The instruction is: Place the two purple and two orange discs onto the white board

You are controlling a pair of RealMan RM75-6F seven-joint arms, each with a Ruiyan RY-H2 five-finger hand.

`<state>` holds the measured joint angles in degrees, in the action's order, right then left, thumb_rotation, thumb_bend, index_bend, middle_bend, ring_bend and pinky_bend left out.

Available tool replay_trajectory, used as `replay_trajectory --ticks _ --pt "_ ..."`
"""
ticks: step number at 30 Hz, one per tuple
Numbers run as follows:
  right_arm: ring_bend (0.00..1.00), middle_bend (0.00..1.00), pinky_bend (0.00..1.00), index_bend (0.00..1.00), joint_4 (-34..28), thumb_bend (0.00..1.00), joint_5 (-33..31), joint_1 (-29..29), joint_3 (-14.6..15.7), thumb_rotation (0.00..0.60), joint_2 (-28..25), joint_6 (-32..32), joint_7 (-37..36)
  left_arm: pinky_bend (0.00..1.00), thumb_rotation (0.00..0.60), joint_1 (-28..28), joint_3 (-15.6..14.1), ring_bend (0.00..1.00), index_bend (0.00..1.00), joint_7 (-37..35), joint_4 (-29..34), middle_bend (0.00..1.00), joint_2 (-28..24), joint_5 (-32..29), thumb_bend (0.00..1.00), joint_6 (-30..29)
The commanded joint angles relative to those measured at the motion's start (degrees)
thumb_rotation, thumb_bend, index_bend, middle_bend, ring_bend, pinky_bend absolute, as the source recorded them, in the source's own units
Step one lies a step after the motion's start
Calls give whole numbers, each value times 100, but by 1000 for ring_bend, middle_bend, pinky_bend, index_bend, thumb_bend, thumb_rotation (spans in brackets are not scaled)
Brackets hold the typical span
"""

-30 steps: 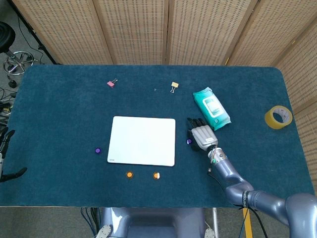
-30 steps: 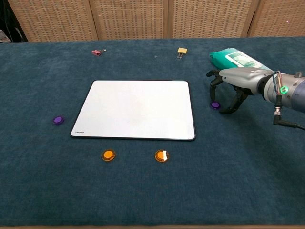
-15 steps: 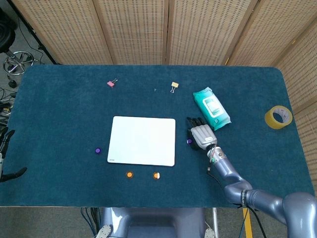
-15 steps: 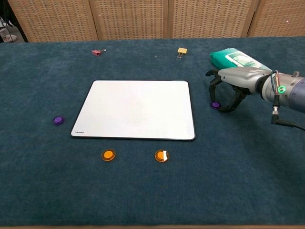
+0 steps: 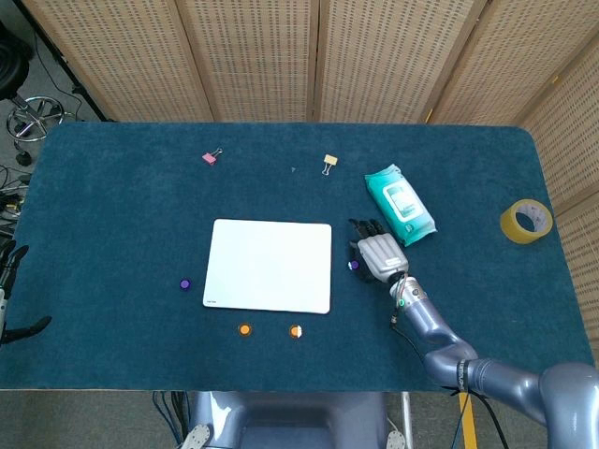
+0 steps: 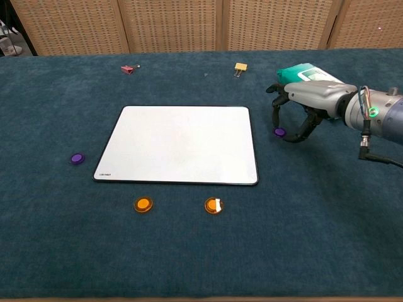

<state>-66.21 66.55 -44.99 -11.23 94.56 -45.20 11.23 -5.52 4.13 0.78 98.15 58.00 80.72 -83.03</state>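
The white board (image 5: pixel 270 266) (image 6: pixel 179 143) lies flat mid-table. One purple disc (image 6: pixel 279 131) (image 5: pixel 354 266) sits just off the board's right edge, pinched between the fingertips of my right hand (image 6: pixel 308 100) (image 5: pixel 377 256), which arches over it. A second purple disc (image 6: pixel 77 158) (image 5: pixel 184 283) lies left of the board. Two orange discs (image 6: pixel 143 204) (image 6: pixel 214 205) lie in front of the board; the right one has a white patch. At the far left edge of the head view, dark spread fingers of my left hand (image 5: pixel 13 295) show with nothing in them.
A green wipes pack (image 5: pixel 400 203) (image 6: pixel 302 72) lies just behind my right hand. A yellow tape roll (image 5: pixel 525 220) sits at the far right. A pink clip (image 6: pixel 128 69) and a yellow clip (image 6: pixel 240 67) lie behind the board.
My right hand has shifted a little left and toward the back, and the purple disc under its fingertips has moved with it, closer to the board's edge.
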Motion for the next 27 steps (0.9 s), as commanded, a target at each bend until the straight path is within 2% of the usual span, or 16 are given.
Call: replay_trajectory --ticks 1,12,18,27 --pt "0 0 0 524 -208 408 42 -98 -80 600 -78 -64 109 0 600 3 2 0 0 -15 2 0 -9 7 17 -9" --pt "0 0 0 524 -274 408 -581 -777 -433 600 164 295 859 0 600 25 -24 0 0 -131 -6 0 -51 76 17 -33" --pt "0 0 0 524 -194 408 -939 -989 -387 600 404 350 1219 0 600 29 -49 0 0 -220 2 0 -94 108 17 -8" --pt "0 0 0 524 220 409 -1250 -1130 -290 600 686 443 1353 0 600 59 -51 0 0 -344 -13 0 -138 135 17 -52"
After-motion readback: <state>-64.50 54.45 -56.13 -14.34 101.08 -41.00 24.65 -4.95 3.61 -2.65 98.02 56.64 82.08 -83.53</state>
